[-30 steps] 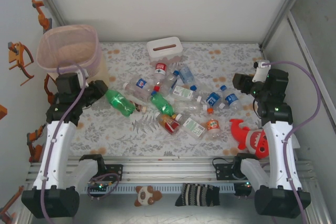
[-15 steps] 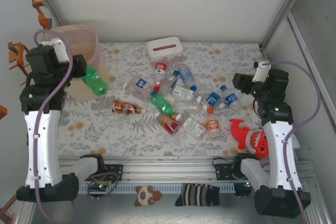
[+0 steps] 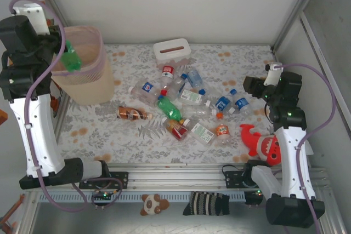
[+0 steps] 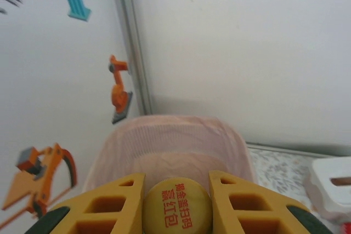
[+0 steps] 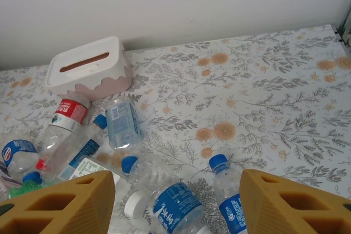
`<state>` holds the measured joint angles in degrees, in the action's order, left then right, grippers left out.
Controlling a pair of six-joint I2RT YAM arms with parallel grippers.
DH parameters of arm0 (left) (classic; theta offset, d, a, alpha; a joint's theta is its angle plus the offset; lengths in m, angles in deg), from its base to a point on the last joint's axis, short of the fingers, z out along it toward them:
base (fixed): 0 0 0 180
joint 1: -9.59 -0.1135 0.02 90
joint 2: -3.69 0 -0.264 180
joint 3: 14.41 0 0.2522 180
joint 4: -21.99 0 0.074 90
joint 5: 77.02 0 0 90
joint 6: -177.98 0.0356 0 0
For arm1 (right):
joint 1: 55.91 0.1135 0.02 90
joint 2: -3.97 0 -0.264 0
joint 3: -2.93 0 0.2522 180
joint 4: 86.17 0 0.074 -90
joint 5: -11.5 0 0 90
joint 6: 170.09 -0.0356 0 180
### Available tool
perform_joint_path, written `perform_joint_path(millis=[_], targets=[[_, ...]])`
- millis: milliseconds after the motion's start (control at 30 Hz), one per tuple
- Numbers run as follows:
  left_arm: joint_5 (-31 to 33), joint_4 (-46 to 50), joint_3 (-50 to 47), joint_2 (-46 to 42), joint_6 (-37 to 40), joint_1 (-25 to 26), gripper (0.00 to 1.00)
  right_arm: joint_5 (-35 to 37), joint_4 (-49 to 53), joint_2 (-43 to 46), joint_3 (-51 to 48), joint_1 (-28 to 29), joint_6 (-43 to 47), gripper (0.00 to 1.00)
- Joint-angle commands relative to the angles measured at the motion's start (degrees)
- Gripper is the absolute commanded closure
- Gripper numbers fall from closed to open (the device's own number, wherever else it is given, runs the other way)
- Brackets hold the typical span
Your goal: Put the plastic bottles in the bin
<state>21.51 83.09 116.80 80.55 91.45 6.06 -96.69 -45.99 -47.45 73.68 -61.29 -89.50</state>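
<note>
Left jaws pinch a green, yellow-capped bottle [image 3: 71, 61].

I count roughly fourteen plastic bottles [image 3: 169, 108]: about thirteen lying on the table [image 3: 247, 64], overlapping too much for an exact tally, and one green bottle [image 3: 70, 61] in my left gripper [image 4: 176, 201]. One bin [image 3: 90, 80], one white tissue box [image 3: 171, 50], one red plush shark [image 3: 264, 147].

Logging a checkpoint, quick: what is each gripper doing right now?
Left gripper: closed on a green bottle, at the bin.
Right gripper: open, holding nothing.
</note>
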Motion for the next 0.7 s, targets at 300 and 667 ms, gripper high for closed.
perform_joint_path(millis=[300,667], targets=[[8.34,-2.17,10.48,15.43,9.13,-3.18,0.87,0.81,0.39,0.19,1.81,0.38,0.46,0.39],[11.44,3.22,7.97,27.42,7.57,-5.58,0.86,1.34,0.70,-0.34,2.01,0.44,1.19,0.39]])
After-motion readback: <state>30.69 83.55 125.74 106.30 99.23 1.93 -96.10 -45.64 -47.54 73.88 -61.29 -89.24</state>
